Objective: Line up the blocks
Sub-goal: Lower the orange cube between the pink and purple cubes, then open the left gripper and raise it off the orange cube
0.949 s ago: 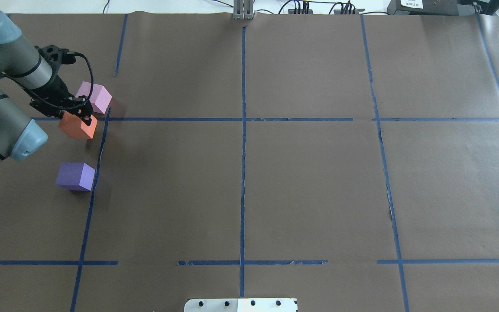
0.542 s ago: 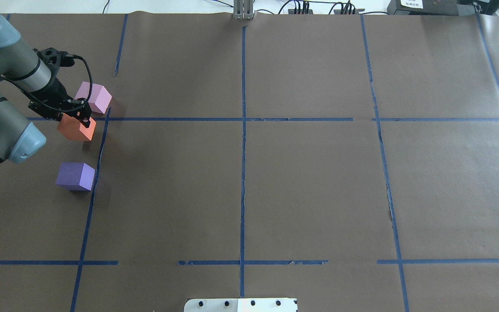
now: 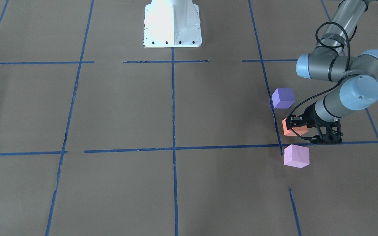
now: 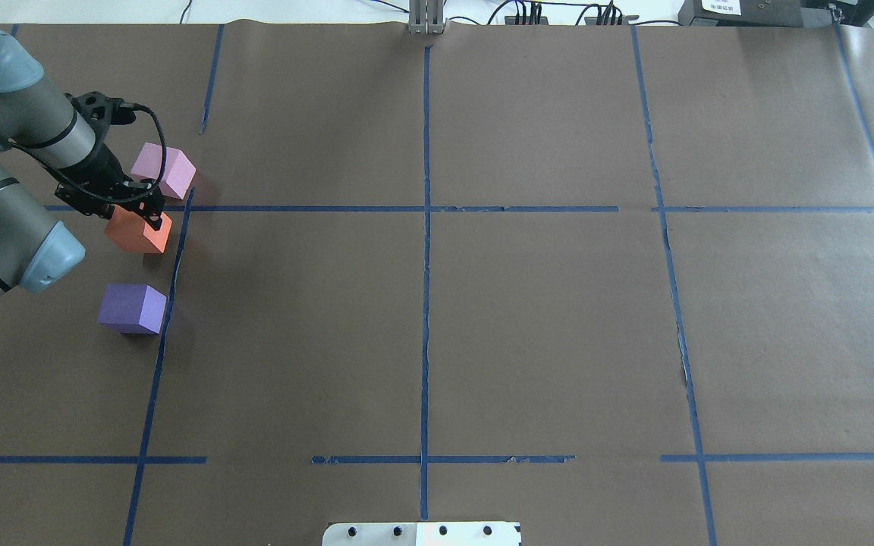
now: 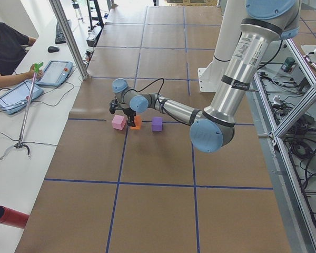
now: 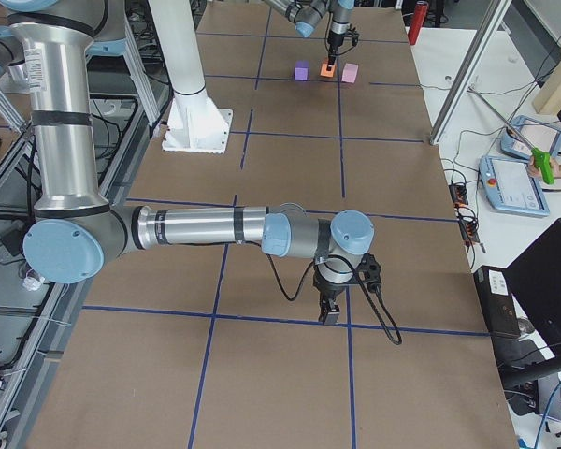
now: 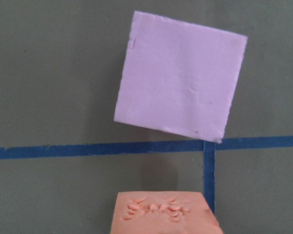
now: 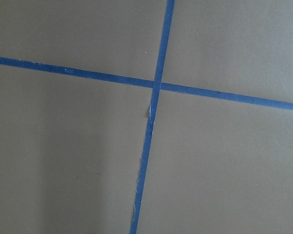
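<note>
Orange block (image 4: 133,233): sits between the other two cubes and nearer the pink one, touching neither. It is just beside a blue tape line (image 4: 176,258).
Feel: judged to be foam, so very light and soft. The small pits in its top face, seen in the left wrist view, suggest it dents easily, and its matte skin should not slip.
Where to hold: two opposite flat sides, near mid-height, with a mild squeeze. A hard pinch would crush it, and a corner hold would let it twist.
Jaws of the left arm (image 4: 20,129): clenched on the orange block from above. Whether the cube rests on the worktop (image 4: 528,326) or hangs just over it, I cannot tell.
Pink block (image 4: 165,168): on the far side of the cross tape, turned a little askew.
Blue-violet block (image 4: 132,307): nearer the robot, hard by the same tape line and standing free.
Line so far: the three run roughly along the tape with uneven gaps, so the row looks nearly made.
Jaws of the right arm (image 6: 196,227): well above bare worktop, well apart from the cubes. I cannot tell whether they are released or clenched.
</note>
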